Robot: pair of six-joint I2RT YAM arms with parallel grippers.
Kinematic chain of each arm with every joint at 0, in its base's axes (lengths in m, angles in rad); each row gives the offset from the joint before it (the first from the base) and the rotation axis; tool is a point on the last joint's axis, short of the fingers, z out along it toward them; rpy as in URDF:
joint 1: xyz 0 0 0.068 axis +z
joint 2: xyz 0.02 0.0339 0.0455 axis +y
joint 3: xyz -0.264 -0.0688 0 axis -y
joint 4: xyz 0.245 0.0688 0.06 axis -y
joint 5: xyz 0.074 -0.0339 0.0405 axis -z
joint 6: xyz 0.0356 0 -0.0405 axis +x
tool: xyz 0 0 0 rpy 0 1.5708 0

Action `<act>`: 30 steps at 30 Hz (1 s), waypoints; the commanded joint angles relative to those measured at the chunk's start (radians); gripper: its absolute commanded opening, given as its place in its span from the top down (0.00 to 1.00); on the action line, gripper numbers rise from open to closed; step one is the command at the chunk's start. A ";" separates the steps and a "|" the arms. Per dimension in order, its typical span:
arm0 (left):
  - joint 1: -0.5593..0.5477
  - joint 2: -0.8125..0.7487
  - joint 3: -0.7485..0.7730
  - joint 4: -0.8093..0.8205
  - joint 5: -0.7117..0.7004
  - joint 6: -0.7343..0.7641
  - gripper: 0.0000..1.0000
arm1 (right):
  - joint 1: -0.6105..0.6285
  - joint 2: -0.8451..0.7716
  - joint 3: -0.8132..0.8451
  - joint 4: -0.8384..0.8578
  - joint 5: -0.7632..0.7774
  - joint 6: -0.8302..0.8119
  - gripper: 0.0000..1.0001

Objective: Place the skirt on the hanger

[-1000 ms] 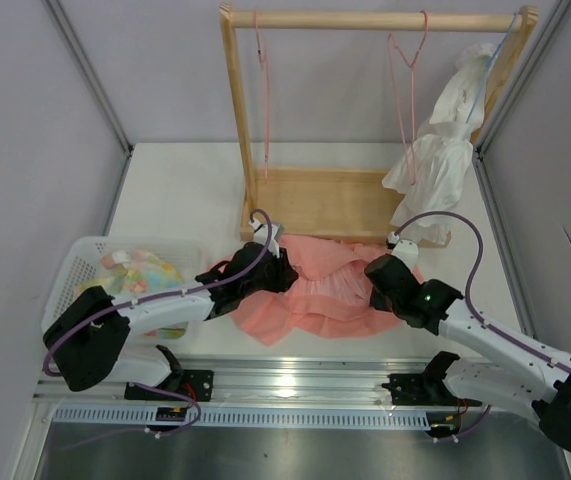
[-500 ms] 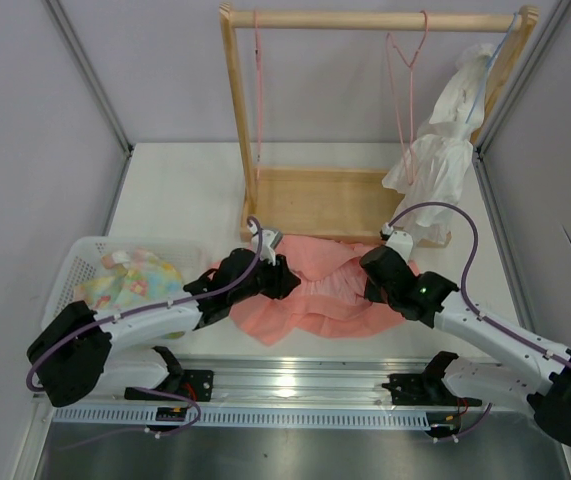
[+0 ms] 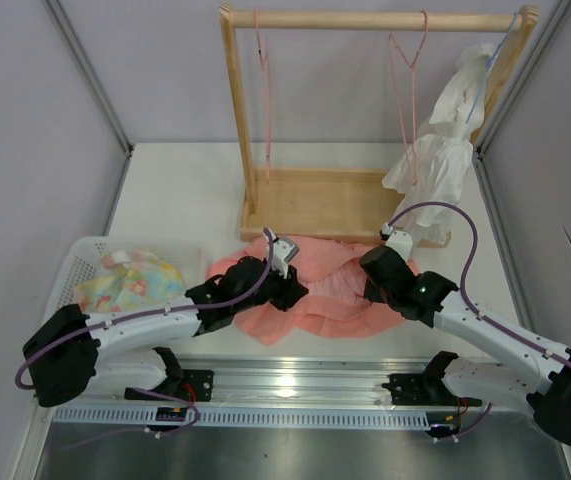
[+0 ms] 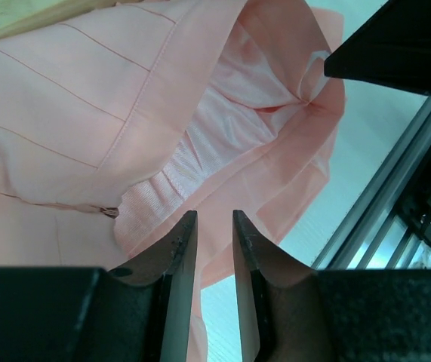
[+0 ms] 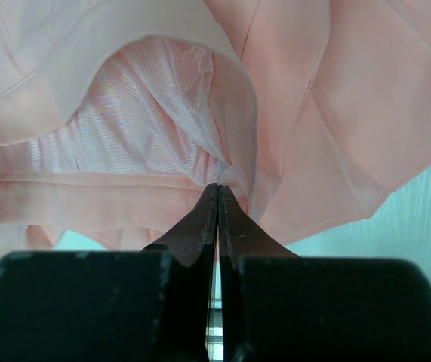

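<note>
Right claw tight on skirt fold

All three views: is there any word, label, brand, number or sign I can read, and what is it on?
None: no readable text shows on the skirt, the rack, the basket or the arms in any view.

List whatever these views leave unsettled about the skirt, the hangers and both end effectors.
- Top view: the left end effector covers its own fingertips; contact with the skirt is hidden.
- Top view: the left pink hanger hangs edge-on, too thin to judge.
- Top view: the white garment buries most of the pale blue hanger.
- Right wrist view: skirt folds hide how much fabric the right end effector pinches.
</note>
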 commanded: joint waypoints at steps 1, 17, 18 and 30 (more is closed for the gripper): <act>-0.048 0.024 0.059 -0.062 -0.092 0.035 0.70 | 0.004 -0.003 0.038 0.025 0.016 -0.006 1.00; -0.031 0.373 0.310 -0.197 -0.356 -0.040 0.63 | 0.001 -0.032 0.038 0.004 0.024 -0.012 1.00; -0.026 0.379 0.315 -0.198 -0.359 -0.044 0.62 | 0.001 -0.035 0.038 0.004 0.025 -0.012 1.00; 0.014 0.371 0.329 -0.218 -0.376 -0.034 0.57 | -0.001 -0.035 0.030 0.018 0.019 -0.011 1.00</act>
